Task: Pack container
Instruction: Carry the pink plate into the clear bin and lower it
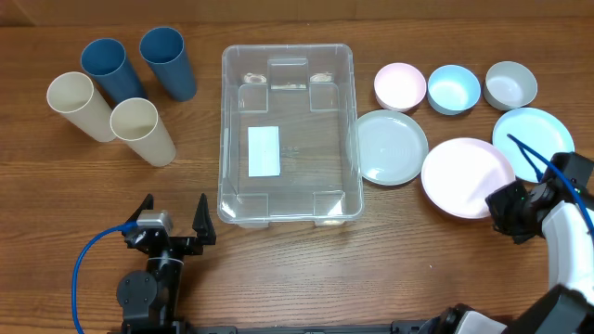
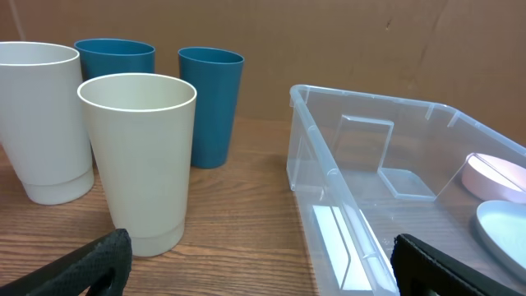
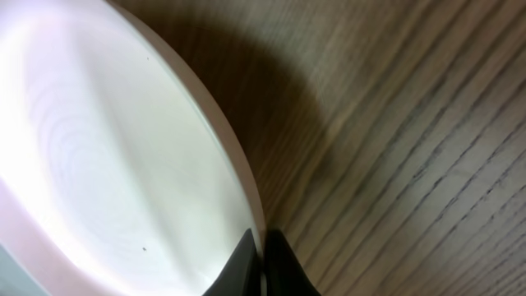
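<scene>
- R pincer clenched on pink plate rim
- L pincer wide open, holding nothing
- container mid-surface, btw cups & the plates

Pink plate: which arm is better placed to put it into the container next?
Right: the right gripper is shut on the rim of the pink plate; the left gripper stands open near the cups, empty.
</scene>
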Tool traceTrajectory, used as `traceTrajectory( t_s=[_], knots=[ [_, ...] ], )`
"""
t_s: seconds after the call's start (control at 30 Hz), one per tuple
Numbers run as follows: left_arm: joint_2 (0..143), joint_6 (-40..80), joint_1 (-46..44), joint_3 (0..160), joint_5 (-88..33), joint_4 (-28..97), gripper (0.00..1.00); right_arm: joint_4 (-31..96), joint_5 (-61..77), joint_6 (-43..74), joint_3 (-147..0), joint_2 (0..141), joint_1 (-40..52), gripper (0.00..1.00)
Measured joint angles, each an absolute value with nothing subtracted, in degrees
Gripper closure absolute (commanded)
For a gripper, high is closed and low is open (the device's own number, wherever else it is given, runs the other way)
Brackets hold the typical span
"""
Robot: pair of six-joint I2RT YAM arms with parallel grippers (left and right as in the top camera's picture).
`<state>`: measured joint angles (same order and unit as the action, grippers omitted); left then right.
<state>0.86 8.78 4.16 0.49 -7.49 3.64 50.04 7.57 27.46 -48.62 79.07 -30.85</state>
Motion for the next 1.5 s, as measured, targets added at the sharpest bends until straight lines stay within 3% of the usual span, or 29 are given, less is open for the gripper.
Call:
traceTrajectory(
  t_s=[0.4,0.6,0.77,0.87,1.5],
  knots=[
    [0.9,8.8,4.2,0.5,-7.5,3.6,0.0,60.9,16.8,19.6,-66.4,70.3,-21.1,0.96],
    [0.9,8.8,4.2,0.5,-7.5,3.6,0.0,56.7,23.0,17.9,-69.7,67.0,0.8,0.96],
    [0.9,8.8,4.2,0.5,-7.5,3.7,0.0,51.6,15.6,21.3,-69.8,71.9,19.7,0.96],
    [0.9,8.8,4.2,0.5,-7.5,3.7,0.0,49.0,11.0,22.9,-69.8,77.3,25.8,0.96],
    [0.9,8.8,4.2,0.5,-7.5,3.6,0.0,40.3,5.3,25.1,-69.8,100.0,27.9,0.96]
  ],
)
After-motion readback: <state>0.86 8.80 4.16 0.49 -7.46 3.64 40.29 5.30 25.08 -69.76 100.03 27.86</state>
